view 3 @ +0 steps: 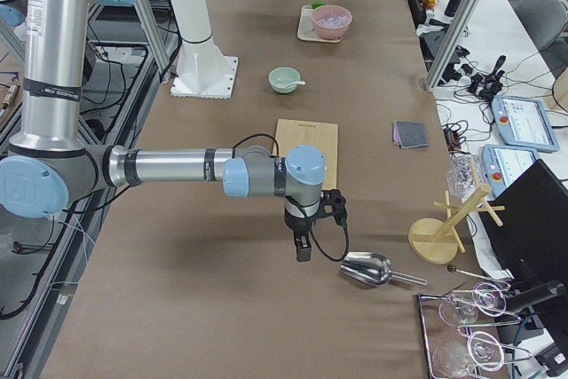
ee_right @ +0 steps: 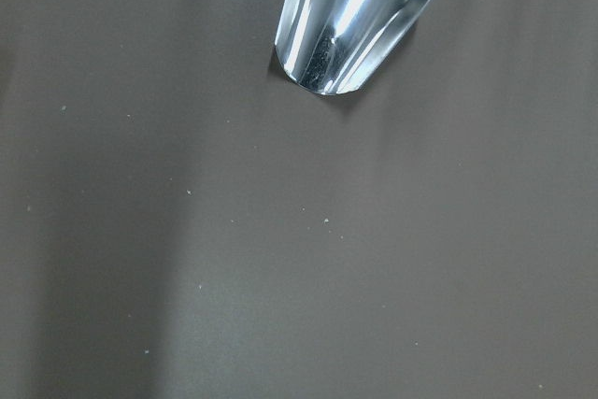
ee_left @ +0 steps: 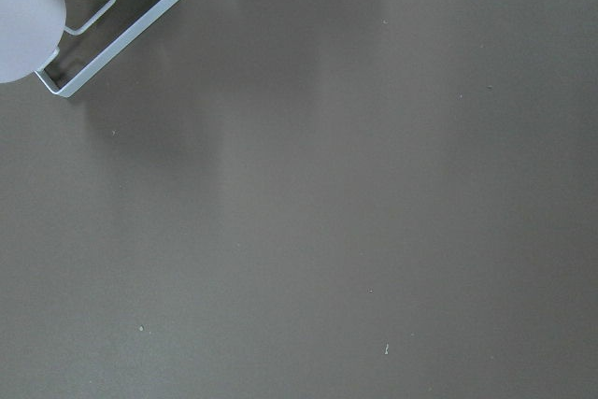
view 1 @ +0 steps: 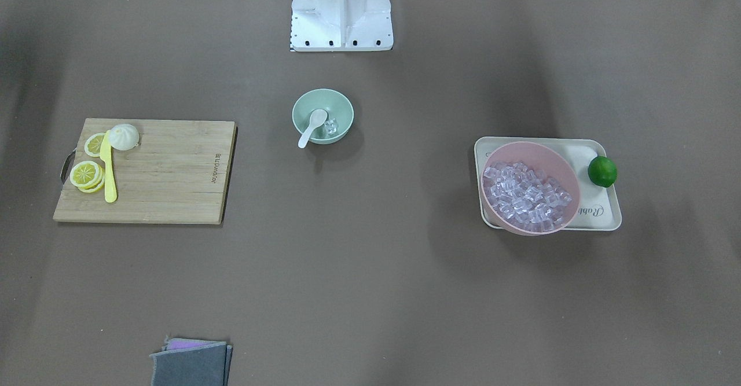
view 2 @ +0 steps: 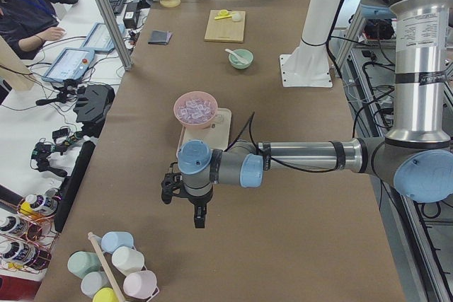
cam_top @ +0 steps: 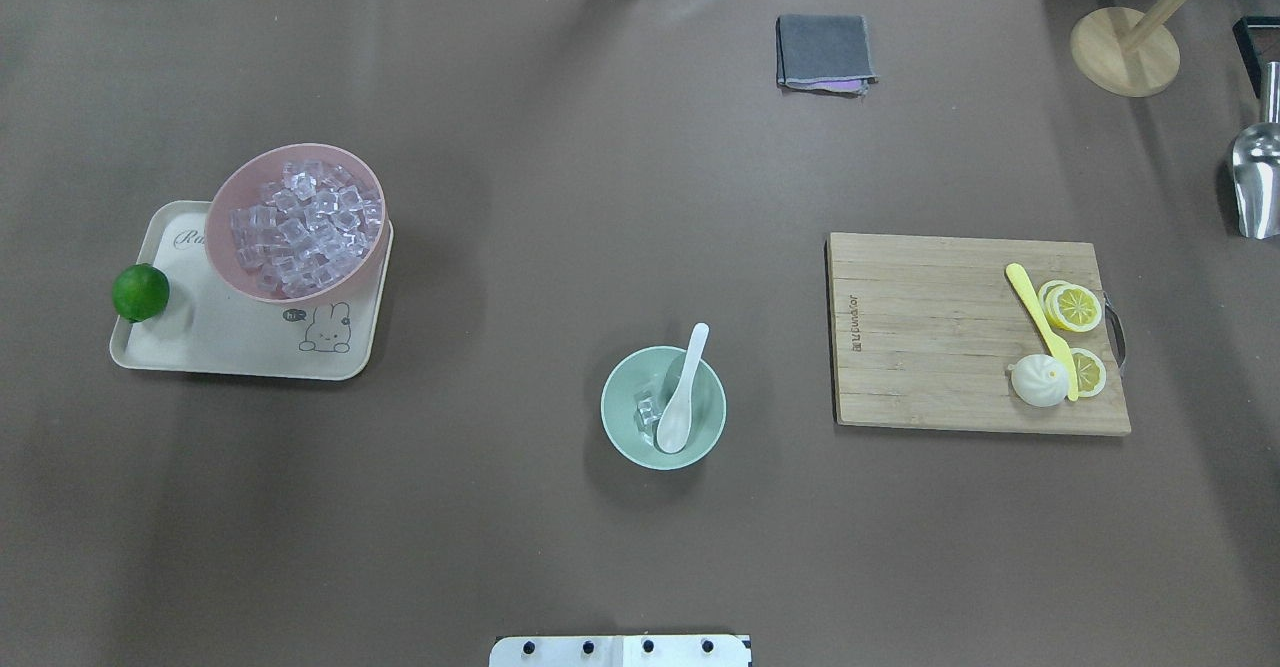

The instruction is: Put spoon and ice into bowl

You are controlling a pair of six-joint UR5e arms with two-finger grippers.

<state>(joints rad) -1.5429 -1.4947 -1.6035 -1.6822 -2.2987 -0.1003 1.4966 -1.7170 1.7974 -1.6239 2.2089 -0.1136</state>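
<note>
The pale mint-green bowl [view 1: 343, 106] stands mid-table near the robot's base; it also shows in the overhead view [cam_top: 615, 403]. The white spoon [view 1: 312, 125] lies in it with its scoop inside and its handle over the rim, as the overhead view [cam_top: 683, 392] also shows. A clear ice cube [view 1: 330, 127] sits in the bowl beside the scoop [cam_top: 648, 410]. My left gripper [view 2: 200, 218] hangs over bare table far to the left. My right gripper [view 3: 303, 253] hangs far to the right by a metal scoop. I cannot tell whether either is open or shut.
A pink bowl [cam_top: 215, 209] full of ice cubes sits on a cream tray [cam_top: 200, 347] with a lime [cam_top: 140, 292]. A cutting board [cam_top: 930, 327] holds lemon slices and a yellow knife [cam_top: 1040, 312]. Also present: folded cloth [cam_top: 825, 52], metal scoop [ee_right: 360, 16], cup rack [view 2: 113, 266].
</note>
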